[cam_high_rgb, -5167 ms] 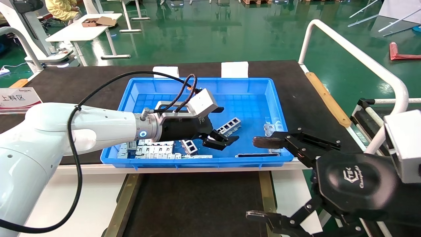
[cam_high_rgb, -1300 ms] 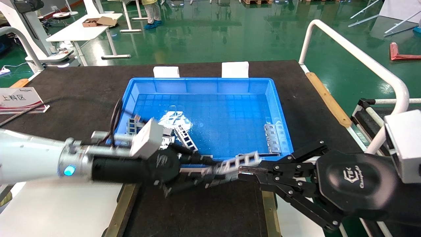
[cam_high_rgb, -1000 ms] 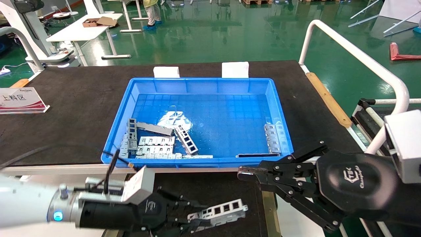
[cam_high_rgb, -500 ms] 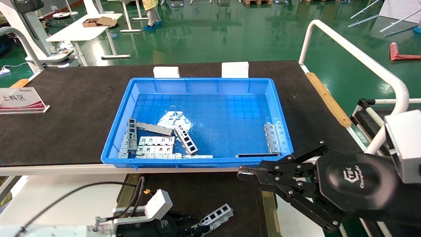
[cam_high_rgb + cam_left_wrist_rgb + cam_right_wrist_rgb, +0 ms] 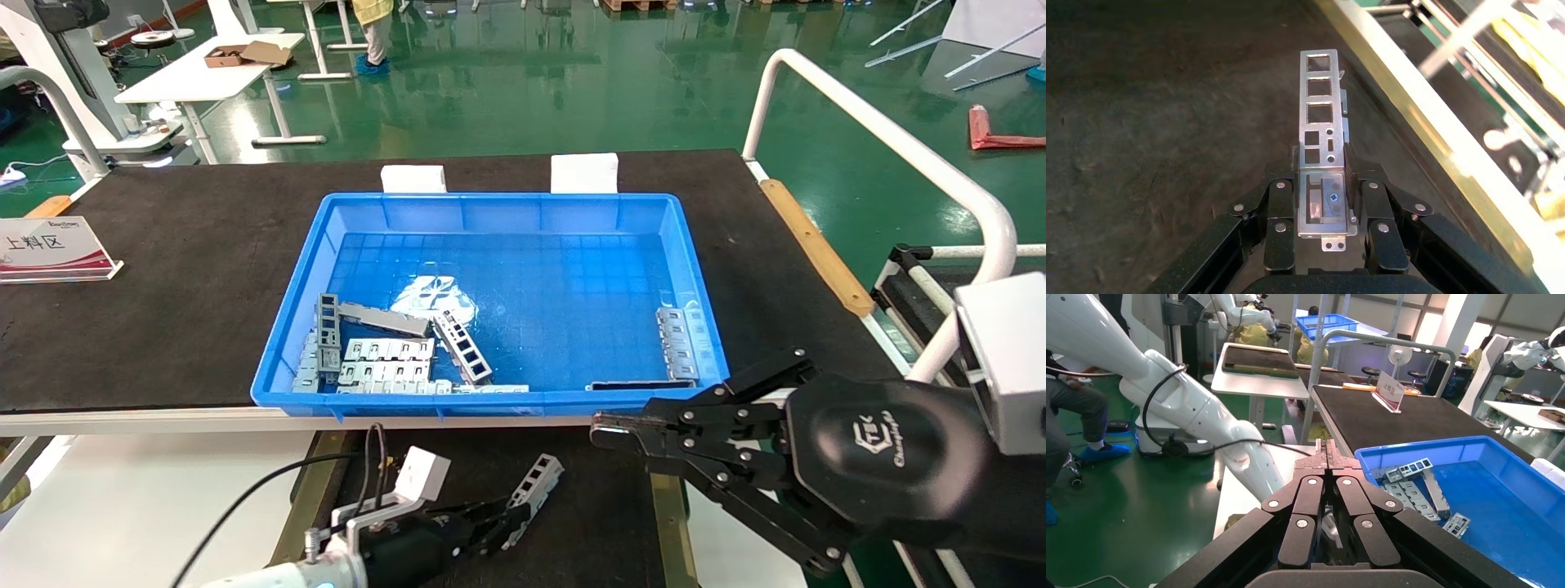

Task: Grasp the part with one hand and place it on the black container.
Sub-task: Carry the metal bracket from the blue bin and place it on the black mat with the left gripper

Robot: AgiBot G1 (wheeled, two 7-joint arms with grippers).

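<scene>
The left gripper (image 5: 500,523) has dropped lower over the wide black felt-floored container (image 5: 588,523) — jaws clamping the slim silver windowed metal part (image 5: 535,483), release seems next; the right gripper (image 5: 609,426), jaws closed, idles near the blue bin.

A silver-grey part (image 5: 534,488) with ladder-like windows, matte black container (image 5: 588,523) with tan rails, blue gridded bin (image 5: 686,245).

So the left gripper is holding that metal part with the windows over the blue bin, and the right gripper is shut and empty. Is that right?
Not quite. The left gripper does hold the part, but over the black container, not the blue bin. The left wrist view shows the dark felt floor right under the part, and the head view shows the bin farther back. The right gripper is indeed shut and empty.
</scene>
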